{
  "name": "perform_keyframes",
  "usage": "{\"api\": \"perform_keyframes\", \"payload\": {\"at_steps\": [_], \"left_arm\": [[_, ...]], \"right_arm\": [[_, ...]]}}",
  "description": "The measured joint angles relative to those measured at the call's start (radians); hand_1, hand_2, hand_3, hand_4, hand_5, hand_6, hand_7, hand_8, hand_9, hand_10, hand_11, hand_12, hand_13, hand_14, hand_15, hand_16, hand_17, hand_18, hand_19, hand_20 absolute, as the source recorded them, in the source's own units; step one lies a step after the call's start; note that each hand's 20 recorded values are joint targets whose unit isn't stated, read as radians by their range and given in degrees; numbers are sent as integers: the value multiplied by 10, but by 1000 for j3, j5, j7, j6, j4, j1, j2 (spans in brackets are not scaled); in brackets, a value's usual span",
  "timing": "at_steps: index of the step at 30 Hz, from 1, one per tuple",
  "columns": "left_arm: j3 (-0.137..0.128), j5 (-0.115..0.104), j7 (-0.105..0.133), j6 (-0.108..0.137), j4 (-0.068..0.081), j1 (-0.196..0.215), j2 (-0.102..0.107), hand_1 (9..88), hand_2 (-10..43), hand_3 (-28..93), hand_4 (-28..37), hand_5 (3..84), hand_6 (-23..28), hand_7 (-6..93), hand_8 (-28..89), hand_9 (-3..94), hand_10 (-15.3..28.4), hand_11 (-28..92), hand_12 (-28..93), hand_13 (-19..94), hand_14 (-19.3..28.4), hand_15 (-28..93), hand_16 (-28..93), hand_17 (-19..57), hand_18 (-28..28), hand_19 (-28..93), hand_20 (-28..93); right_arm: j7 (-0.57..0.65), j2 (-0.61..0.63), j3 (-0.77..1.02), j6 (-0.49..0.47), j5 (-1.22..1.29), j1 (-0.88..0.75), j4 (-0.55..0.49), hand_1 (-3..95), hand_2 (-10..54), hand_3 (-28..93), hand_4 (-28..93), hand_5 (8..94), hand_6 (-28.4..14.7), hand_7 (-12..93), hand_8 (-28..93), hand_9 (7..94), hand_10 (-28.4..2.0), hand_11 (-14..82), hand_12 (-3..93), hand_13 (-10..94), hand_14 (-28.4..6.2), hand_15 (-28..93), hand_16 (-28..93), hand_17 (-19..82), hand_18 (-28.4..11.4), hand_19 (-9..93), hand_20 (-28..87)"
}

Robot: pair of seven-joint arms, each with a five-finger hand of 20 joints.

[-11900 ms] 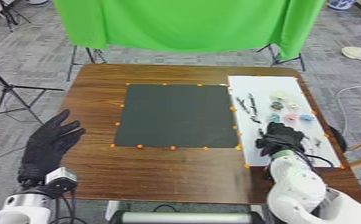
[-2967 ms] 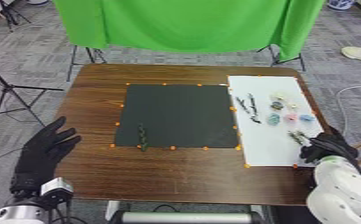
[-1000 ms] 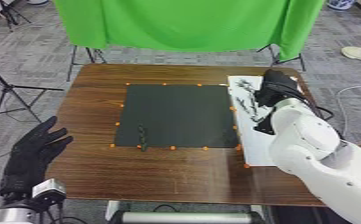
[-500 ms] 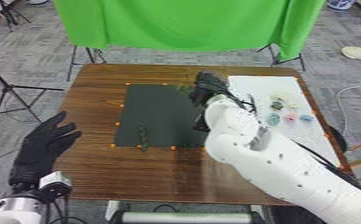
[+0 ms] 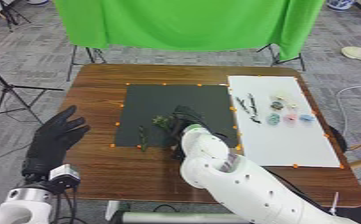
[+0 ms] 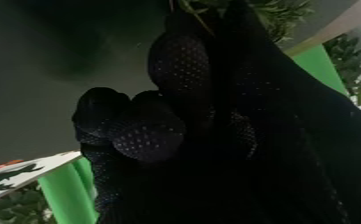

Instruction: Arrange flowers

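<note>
**Green sprig half hidden in the right hand's grasp**

Masks most of the stem of the green sprig (image 5: 163, 121) behind the black glove of the right hand (image 5: 189, 118), over the middle of the dark mat (image 5: 163, 97). Shows leaves at nine o'clock from that hand. Has the curled fingers (image 6: 178, 55) pinched around the stem, nearly closed; cannot tell whether the leaves touch the mat. Blocks part of the mat's lower edge with the white arm (image 5: 239, 177), slanting in across the desk (image 5: 114, 175) from five o'clock. Lies free of that arm at seven o'clock on the mat: the dark green stem (image 5: 143, 137). Fills part of the white sheet (image 5: 292, 150), at three o'clock from the mat, with dark twigs (image 5: 254, 107) and small flowers (image 5: 290, 118), too blurred to name. Rests at nine o'clock, off the mat: the left hand (image 5: 59, 134), fingers loosely spread, gripping nothing.
</note>
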Motion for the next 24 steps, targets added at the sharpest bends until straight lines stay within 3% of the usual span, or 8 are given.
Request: {"api": "perform_keyframes", "payload": {"at_steps": [7,13,21,23,24], "left_arm": [[0,0,-2,-2,0,-5,0,235,52,805,-228,345,87,153,-104,343,202,292,99,249,265,527,-94,-119,230,550,36],[-2,0,-1,0,-6,11,1,235,52,806,-228,346,87,153,-104,343,202,293,99,249,265,526,-94,-119,230,549,36],[-2,0,-1,1,-7,17,1,234,51,809,-224,346,86,154,-104,343,202,292,99,249,266,526,-94,-120,230,549,36],[-2,0,-1,1,-8,17,1,235,51,808,-224,346,86,154,-104,343,201,292,99,249,265,526,-94,-119,230,549,36],[-2,0,-1,1,-8,17,1,235,51,808,-224,346,86,155,-104,343,201,293,99,249,266,526,-94,-119,230,550,36]], "right_arm": [[47,6,-78,55,21,51,6,432,-95,833,-278,852,-43,252,87,786,-160,570,246,757,-129,834,178,342,-284,932,516],[57,7,-71,-46,-18,43,-10,398,-95,842,-275,840,-47,253,83,770,-168,580,238,745,-133,840,173,343,-284,932,517],[78,6,-89,-84,-60,51,-15,378,-95,837,-268,851,-44,271,69,778,-176,586,233,748,-139,845,167,354,-284,932,534],[81,4,-86,-93,-61,51,-15,349,-82,839,-261,852,-40,273,19,776,-177,587,233,749,-139,846,165,355,-284,932,539],[81,4,-85,-95,-61,50,-15,326,-67,838,-250,857,-39,284,-73,779,-180,586,231,752,-141,845,162,359,-284,932,531]]}}
